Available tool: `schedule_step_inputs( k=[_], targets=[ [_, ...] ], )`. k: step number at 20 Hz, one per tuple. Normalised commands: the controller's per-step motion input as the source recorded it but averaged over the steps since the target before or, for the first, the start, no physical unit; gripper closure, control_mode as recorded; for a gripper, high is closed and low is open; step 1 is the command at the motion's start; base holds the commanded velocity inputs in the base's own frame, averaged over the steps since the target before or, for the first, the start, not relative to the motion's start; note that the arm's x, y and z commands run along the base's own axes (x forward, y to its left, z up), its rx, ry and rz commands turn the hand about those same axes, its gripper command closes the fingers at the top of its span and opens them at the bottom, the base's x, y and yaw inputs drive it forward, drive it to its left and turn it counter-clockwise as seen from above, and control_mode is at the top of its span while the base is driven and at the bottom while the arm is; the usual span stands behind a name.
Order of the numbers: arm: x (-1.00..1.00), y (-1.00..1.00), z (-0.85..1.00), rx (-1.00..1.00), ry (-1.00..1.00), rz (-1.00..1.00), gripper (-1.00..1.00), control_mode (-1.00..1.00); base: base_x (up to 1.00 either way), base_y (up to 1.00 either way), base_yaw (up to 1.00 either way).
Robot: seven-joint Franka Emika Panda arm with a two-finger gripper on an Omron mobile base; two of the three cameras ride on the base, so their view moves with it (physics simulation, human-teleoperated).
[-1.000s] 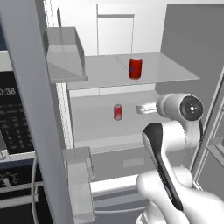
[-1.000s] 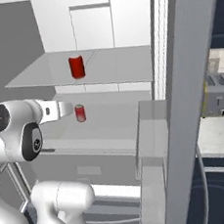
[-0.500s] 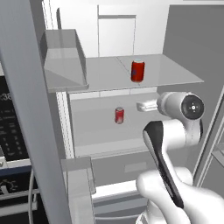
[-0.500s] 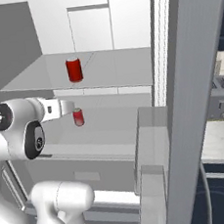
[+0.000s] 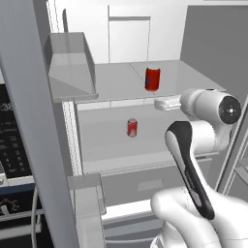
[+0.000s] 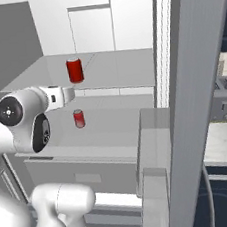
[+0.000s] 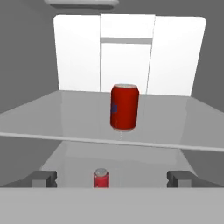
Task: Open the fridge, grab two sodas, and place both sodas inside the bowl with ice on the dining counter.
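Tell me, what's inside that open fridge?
Inside the fridge two red sodas stand upright: one on the upper shelf, one on the shelf below. The robot's arm hides part of the lower right interior.

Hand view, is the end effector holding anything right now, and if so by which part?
Nothing is held. The end effector is open, its fingertips spread wide, with both sodas, upper and lower, standing untouched on the fridge shelves.

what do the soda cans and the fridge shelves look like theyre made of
The upper soda can and lower soda can look like painted metal: glossy red sides, dull silver tops. The upper shelf looks like clear glass or plastic. The lower shelf looks pale grey and matte, possibly plastic. Being rendered, these are guesses.
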Motion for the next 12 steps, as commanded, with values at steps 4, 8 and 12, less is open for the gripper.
schedule_step_inputs(
  k=[4, 8, 12],
  targets=[
    [0.08, 0.18, 0.32, -0.01, 0.0, 0.0, -1.0, -1.0, 0.0, 0.0, 0.0],
    [0.02, 0.09, 0.06, -0.02, 0.0, 0.0, -1.0, -1.0, 0.0, 0.0, 0.0],
    [0.11, 0.0, 0.0, 0.0, 0.0, 0.0, -1.0, -1.0, 0.0, 0.0, 0.0]
  ],
)
